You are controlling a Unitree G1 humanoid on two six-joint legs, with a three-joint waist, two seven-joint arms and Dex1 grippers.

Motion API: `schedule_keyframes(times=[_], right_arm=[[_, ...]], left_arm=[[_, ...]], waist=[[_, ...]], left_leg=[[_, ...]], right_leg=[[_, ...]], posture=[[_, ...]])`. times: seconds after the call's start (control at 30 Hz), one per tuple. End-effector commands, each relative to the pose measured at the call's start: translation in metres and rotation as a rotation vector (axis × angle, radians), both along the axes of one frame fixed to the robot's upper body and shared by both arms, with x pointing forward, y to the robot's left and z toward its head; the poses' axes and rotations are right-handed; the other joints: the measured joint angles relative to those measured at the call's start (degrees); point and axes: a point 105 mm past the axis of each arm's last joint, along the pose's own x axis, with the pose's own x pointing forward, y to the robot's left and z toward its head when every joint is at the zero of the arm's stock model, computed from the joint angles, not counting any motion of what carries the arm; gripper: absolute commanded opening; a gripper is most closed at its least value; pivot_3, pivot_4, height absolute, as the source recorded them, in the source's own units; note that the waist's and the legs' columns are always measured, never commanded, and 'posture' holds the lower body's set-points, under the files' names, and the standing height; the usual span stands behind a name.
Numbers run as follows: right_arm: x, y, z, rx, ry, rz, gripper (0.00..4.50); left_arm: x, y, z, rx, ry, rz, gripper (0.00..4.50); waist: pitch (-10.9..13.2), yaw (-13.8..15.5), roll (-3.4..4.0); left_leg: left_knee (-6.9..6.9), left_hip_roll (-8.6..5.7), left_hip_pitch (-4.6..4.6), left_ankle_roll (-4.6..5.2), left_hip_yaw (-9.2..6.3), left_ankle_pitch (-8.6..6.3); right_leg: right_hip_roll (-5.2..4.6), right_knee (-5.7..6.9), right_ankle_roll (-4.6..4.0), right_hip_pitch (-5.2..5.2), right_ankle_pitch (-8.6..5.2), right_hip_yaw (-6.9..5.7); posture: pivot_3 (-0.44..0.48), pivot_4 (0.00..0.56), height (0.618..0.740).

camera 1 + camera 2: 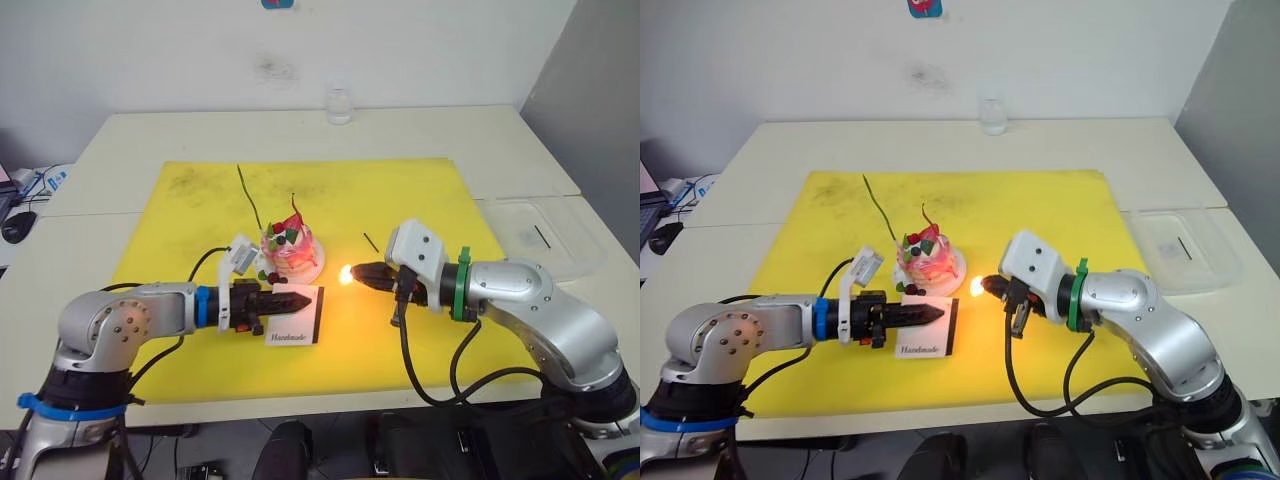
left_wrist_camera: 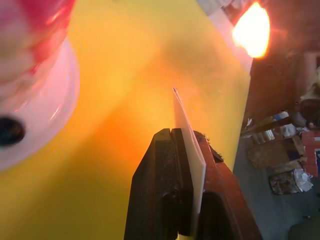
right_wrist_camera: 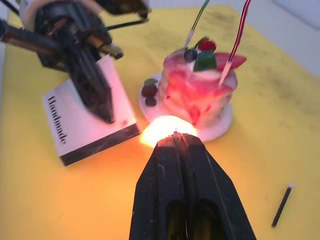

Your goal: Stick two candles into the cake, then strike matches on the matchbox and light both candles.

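The pink-and-white cake (image 1: 289, 252) sits on its white plate (image 1: 314, 266) in the middle of the yellow mat. Two candles stand in it, unlit: the long green one (image 1: 250, 198) and the shorter reddish-brown one (image 1: 294, 207). Just in front lies the white matchbox (image 1: 296, 320), with my left gripper (image 1: 303, 298) shut on its edge (image 2: 186, 135). Right of the plate, my right gripper (image 1: 360, 272) is shut on a match whose flame (image 3: 164, 129) burns at the fingertips, close to the plate's rim. A spare match (image 1: 371, 242) lies on the mat behind that gripper.
A clear plastic tray (image 1: 500, 215) at the right holds a short dark stick (image 1: 540, 235). A glass (image 1: 339, 104) stands at the table's far edge. The yellow mat (image 1: 410, 190) covers the work area. A mouse (image 1: 18, 225) and cables lie at the far left.
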Motion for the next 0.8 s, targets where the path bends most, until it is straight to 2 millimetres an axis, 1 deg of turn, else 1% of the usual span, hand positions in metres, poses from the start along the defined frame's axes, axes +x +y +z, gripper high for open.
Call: schedule_keyframes(times=[0.03,0.2,0.37,0.53,0.8], right_arm=[[0.005,0.014,0.02,0.041,-0.061,0.011,0.03],[0.009,0.049,0.025,0.074,-0.073,0.05,0.03],[0.024,0.076,0.039,0.112,-0.131,0.04,0.03],[0.041,0.092,0.058,0.145,-0.223,0.002,0.03],[0.054,0.111,0.08,0.189,-0.331,-0.006,0.03]], left_arm=[[-0.005,0.014,0.006,0.032,-0.048,0.017,0.0],[-0.008,0.024,0.0,0.042,-0.038,0.048,0.0],[-0.008,0.025,-0.003,0.043,-0.04,0.057,0.0],[-0.007,0.025,-0.005,0.041,-0.042,0.063,0.0],[-0.005,0.022,-0.006,0.031,-0.049,0.062,0.0]], waist=[[0.0,0.02,0.0],[0.0,0.06,0.0],[0.0,0.06,0.0],[0.0,0.03,0.0],[0.0,0.0,0.0]], left_leg=[[0.0,0.0,0.0,0.0,0.0,0.0],[0.0,0.0,0.0,0.0,0.0,0.0],[0.01,0.0,-0.01,0.0,0.02,0.0],[-0.01,0.0,0.0,0.0,0.01,0.0],[-0.02,0.0,0.0,0.0,0.02,0.0]], right_leg=[[0.0,0.0,0.0,0.0,0.0,0.0],[-0.01,-0.01,-0.09,0.0,0.05,0.02],[-0.02,-0.01,-0.17,-0.02,0.1,0.03],[-0.01,0.0,-0.22,-0.03,0.13,0.01],[-0.01,0.0,-0.3,-0.04,0.18,0.01]], posture=[[0.0,0.15,0.74],[0.0,0.15,0.74],[0.0,0.15,0.74],[0.0,0.15,0.74],[0.0,0.15,0.74]])
